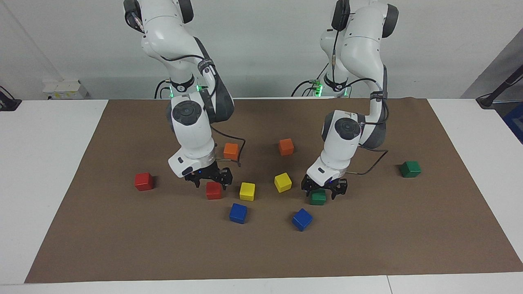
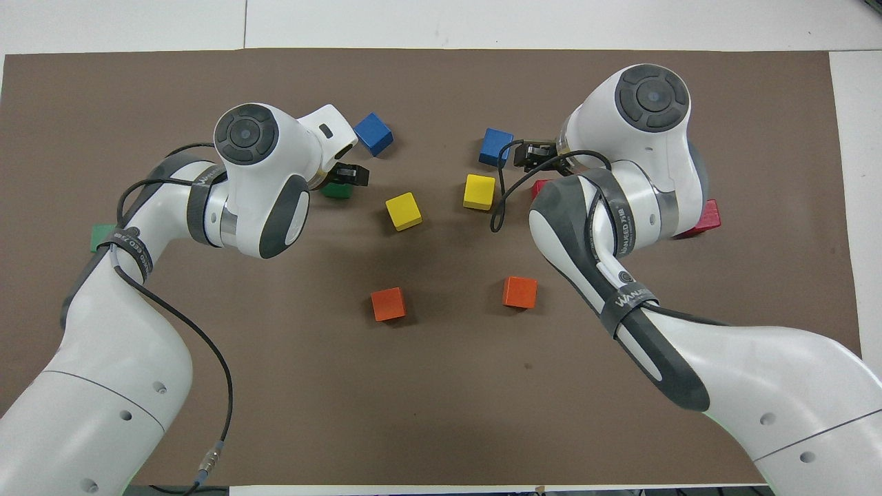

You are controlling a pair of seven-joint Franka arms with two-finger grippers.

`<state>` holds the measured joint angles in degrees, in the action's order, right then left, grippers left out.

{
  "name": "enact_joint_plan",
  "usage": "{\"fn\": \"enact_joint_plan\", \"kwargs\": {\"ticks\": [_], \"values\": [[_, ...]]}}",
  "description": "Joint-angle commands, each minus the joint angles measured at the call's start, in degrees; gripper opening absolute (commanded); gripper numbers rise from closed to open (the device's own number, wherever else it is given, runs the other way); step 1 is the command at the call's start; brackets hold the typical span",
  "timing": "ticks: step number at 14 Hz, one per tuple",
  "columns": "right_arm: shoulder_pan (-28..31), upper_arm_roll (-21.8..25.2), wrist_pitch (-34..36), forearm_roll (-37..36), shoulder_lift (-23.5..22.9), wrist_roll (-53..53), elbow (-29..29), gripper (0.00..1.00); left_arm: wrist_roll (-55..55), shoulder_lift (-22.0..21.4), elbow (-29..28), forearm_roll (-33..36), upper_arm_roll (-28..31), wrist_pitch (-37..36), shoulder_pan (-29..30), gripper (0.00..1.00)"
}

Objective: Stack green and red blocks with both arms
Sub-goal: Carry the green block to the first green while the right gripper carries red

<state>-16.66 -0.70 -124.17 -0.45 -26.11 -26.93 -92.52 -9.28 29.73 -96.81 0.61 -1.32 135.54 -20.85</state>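
Both grippers stand open. Lower the right gripper (image 1: pixel 209 181) squarely astride the small red cube (image 1: pixel 213 191) and the left gripper (image 1: pixel 324 188) astride the dark green cube (image 1: pixel 318 198), both mid-mat (image 1: pixel 367 245); close only once the fingertips flank opposite faces.

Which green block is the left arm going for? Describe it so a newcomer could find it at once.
On the brown mat, find the cluster of coloured cubes in the middle. The green block sits at that cluster's edge toward the left arm's end, directly under the open left gripper. The other green block lies alone, away from any gripper.
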Motion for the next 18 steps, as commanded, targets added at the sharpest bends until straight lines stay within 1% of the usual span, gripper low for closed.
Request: {"fn": "enact_joint_plan", "kwargs": {"ticks": [1,2,3,4,5,8,10,11,12,13,14,16,18], "values": [[0.66,-0.45,-6.93,-0.43,0.88,-0.24,-6.94,0.99,0.49,1.30,0.92,1.06,0.80,0.95,-0.86,0.93],[0.93,-0.45,-9.92,-0.43,1.24,0.29,-9.75,0.99,0.49,1.73,1.09,1.06,0.88,1.13,-1.21,0.86],[1.01,-0.45,-11.34,-0.43,1.59,0.47,-11.26,0.99,0.49,2.17,1.18,1.06,0.88,1.13,-1.38,0.67],[0.84,-0.45,-11.53,-0.51,1.68,0.47,-11.80,0.99,0.49,2.18,1.18,1.06,0.97,0.78,-1.47,0.39],[0.84,-0.45,-11.44,-0.51,1.77,0.47,-11.98,0.99,0.49,2.18,1.62,1.15,0.97,-0.18,-1.39,0.01],[0.58,-0.45,-11.53,-0.60,2.12,1.08,-12.68,0.98,0.49,2.53,5.74,0.71,0.88,-6.67,-1.30,0.00],[0.49,-0.45,-11.53,-0.60,2.21,1.35,-13.03,0.72,0.49,2.01,8.72,-0.43,0.80,-10.98,-0.78,0.00],[0.49,-0.45,-11.53,-0.60,2.21,1.35,-13.21,0.56,0.49,0.87,9.00,-1.22,1.23,-12.13,-0.25,0.00],[0.49,-0.45,-11.53,-0.95,2.21,1.44,-13.21,0.36,0.67,-1.84,8.22,-1.40,1.23,-13.62,1.84,0.00],[0.49,-0.45,-11.44,-1.56,2.21,1.70,-13.21,0.15,1.10,-4.48,6.21,-1.31,1.23,-14.68,3.43,0.00],[0.49,-0.45,-11.09,-2.18,2.21,2.05,-13.04,0.00,2.85,-7.37,3.93,-1.31,1.23,-14.95,5.36,0.00],[0.84,-0.45,-8.64,-3.93,2.03,2.23,-10.33,0.00,7.50,-12.56,-2.30,-1.31,1.23,-14.78,8.79,0.00],[1.45,-0.45,-1.29,-4.29,2.03,2.93,-3.93,0.00,12.59,-15.21,-5.48,-1.31,1.23,-15.22,12.39,0.00]]}}
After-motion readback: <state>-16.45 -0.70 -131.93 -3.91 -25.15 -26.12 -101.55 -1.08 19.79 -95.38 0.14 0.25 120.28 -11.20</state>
